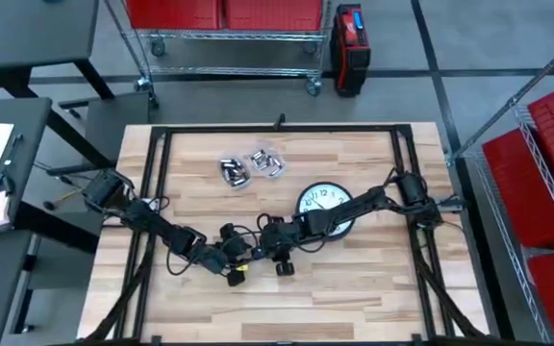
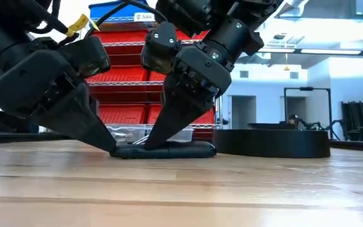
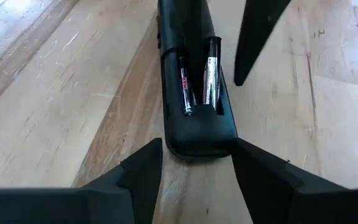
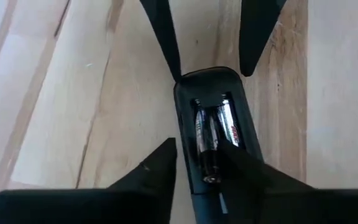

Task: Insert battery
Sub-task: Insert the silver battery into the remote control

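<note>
A black remote [image 2: 169, 150] lies flat on the wooden table, back up, its battery compartment [image 3: 197, 81] open with two batteries [image 3: 211, 68] [image 3: 185, 87] lying in it. My left gripper [image 3: 197, 158] is open, one finger on each side of the remote's rounded end [image 3: 197, 137], tips down near the table [image 2: 111, 149]. My right gripper [image 4: 197, 155] comes from the opposite end, its fingers a little apart. One finger [image 4: 163, 165] stands beside the remote's long side, the other [image 4: 241, 168] over the remote. The nearer end of one battery [image 4: 207, 152] shows between them. My left gripper's fingertips [image 3: 148, 162] flank the remote's rounded end; whether they touch it, I cannot tell. My right gripper points slanting down onto the remote [image 2: 155, 142]; its own fingers hide the spot, so I cannot tell whether it touches the battery or the remote.
A round wall clock [image 1: 323, 207] lies face up under the right arm, showing as a dark disc [image 2: 273, 144] in the low view. Two clear plastic tubs with batteries [image 1: 234, 171] [image 1: 265, 161] lie toward the far edge. Bare wood lies toward the near edge.
</note>
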`<control>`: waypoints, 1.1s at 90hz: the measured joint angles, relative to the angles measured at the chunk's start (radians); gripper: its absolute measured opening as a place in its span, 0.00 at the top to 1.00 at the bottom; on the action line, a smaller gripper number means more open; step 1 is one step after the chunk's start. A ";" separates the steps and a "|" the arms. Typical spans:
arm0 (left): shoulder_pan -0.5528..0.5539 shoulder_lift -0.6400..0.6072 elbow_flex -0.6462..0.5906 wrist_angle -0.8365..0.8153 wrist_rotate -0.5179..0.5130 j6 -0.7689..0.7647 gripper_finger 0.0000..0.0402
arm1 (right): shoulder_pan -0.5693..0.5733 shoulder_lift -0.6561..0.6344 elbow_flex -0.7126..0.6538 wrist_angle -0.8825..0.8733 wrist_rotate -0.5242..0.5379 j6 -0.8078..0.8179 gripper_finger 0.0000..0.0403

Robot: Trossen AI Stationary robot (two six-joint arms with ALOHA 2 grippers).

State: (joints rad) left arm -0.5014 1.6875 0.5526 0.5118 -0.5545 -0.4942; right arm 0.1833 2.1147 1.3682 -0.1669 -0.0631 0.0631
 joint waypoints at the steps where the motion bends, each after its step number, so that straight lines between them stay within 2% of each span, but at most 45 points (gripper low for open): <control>1: 0.000 0.000 0.000 0.000 0.000 0.000 0.57 | 0.000 0.000 0.000 0.000 0.000 0.000 0.68; 14: 0.000 0.000 0.000 -0.003 0.000 -0.006 0.57 | 0.000 -0.012 0.013 -0.026 -0.003 0.000 0.59; 25: 0.000 0.000 0.000 -0.005 0.000 -0.011 0.57 | -0.001 -0.014 0.062 -0.086 0.007 -0.001 0.55; 44: 0.000 0.000 0.000 -0.007 -0.001 -0.015 0.57 | -0.014 -0.017 0.162 -0.236 0.009 -0.011 0.55; 59: 0.000 0.000 0.000 -0.007 0.000 -0.018 0.57 | -0.036 -0.020 0.286 -0.441 0.008 0.016 0.58; 70: 0.000 0.000 0.000 -0.007 0.001 -0.037 0.57 | -0.053 -0.033 0.298 -0.496 -0.040 0.184 0.63; 79: 0.000 0.000 0.000 -0.007 0.000 -0.043 0.57 | -0.060 -0.033 0.287 -0.540 -0.096 0.334 0.73; 91: 0.000 0.000 0.000 -0.007 0.000 -0.048 0.57 | -0.054 -0.035 0.237 -0.431 -0.120 0.451 0.94; 99: 0.000 0.000 0.000 -0.007 -0.001 -0.049 0.57 | -0.052 -0.033 0.188 -0.392 -0.123 0.532 0.98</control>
State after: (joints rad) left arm -0.5014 1.6871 0.5522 0.5045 -0.5552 -0.5430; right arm 0.1313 2.0812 1.5566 -0.5589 -0.1864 0.5949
